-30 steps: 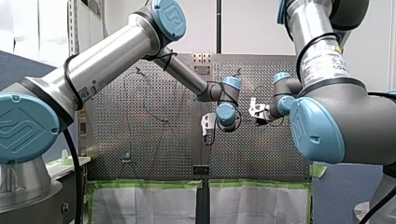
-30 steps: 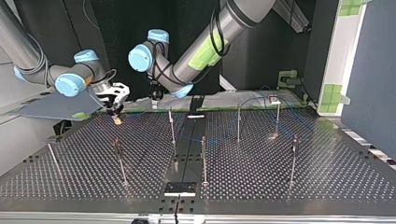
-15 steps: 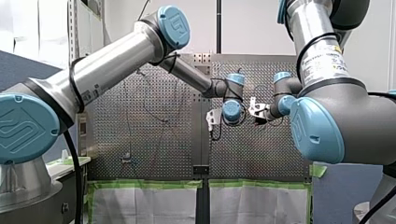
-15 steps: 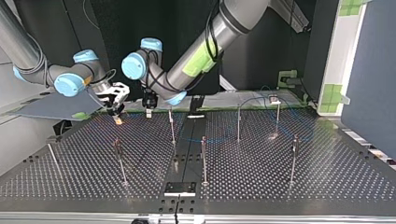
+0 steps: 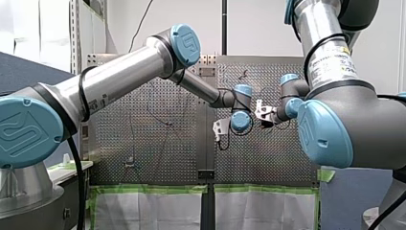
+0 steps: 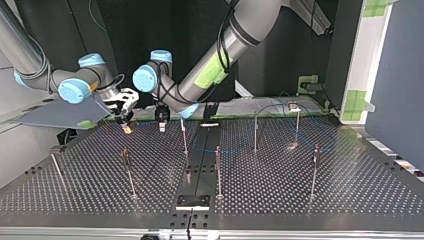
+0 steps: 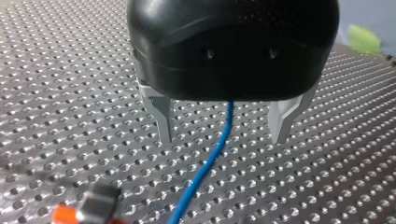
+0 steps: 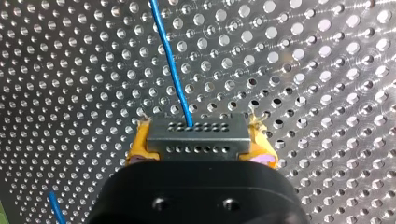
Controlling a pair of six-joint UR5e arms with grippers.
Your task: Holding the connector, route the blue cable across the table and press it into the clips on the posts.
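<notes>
My right gripper (image 8: 198, 161) has yellow pads and is shut on the grey connector (image 8: 197, 137). The blue cable (image 8: 170, 65) leaves the connector and runs away over the perforated table. In the top view my right gripper (image 6: 125, 122) hovers low at the back left. My left gripper (image 6: 161, 123) hangs just beside it. In the left wrist view my left gripper (image 7: 223, 139) is open, and the blue cable (image 7: 210, 158) passes between its metal fingers (image 7: 163, 121) without touching either. The connector (image 7: 95, 210) shows in the lower left corner.
Several thin posts stand on the table, such as one near my left gripper (image 6: 184, 136), one mid-table (image 6: 218, 170) and one at the right (image 6: 314, 172). The cable (image 6: 235, 149) loops toward the back right. A black plate (image 6: 192, 201) sits at the near edge.
My left arm has swung toward the top view's left and dropped lower, ending close beside my right gripper. My right arm has stayed still with the connector.
</notes>
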